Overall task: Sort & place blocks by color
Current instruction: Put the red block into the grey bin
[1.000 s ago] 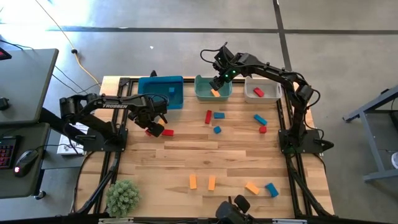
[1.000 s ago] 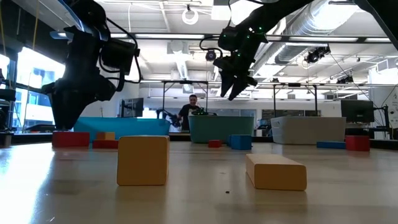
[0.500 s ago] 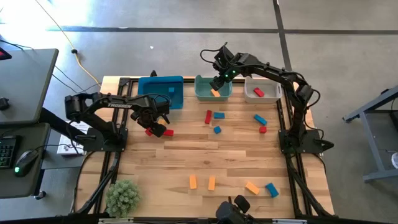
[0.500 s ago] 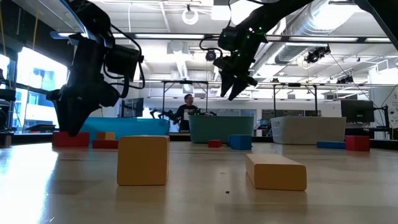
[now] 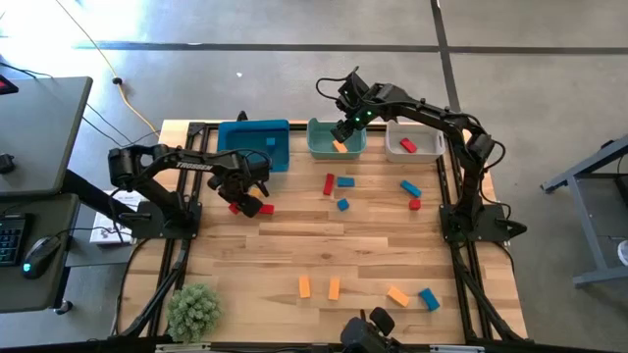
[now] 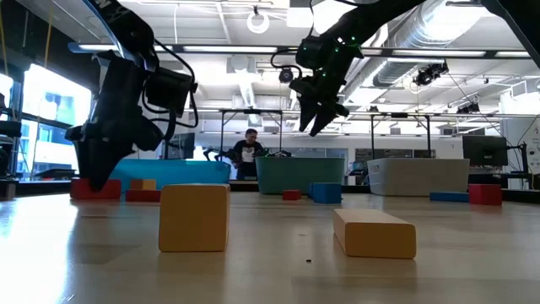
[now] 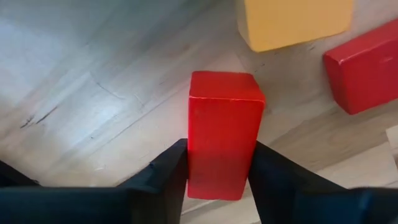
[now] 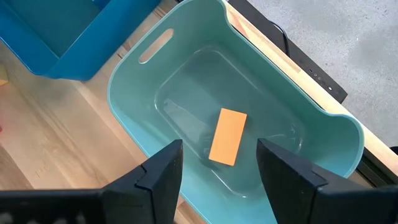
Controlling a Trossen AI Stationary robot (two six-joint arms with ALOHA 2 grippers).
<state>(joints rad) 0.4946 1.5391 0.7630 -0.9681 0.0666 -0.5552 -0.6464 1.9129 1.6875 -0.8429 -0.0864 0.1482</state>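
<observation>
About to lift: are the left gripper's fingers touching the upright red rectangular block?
Touching. The left wrist view shows both dark fingers pressed against the sides of the red rectangular block, no gap either side.

Bright, even light; window glare at left in the low view.
</observation>
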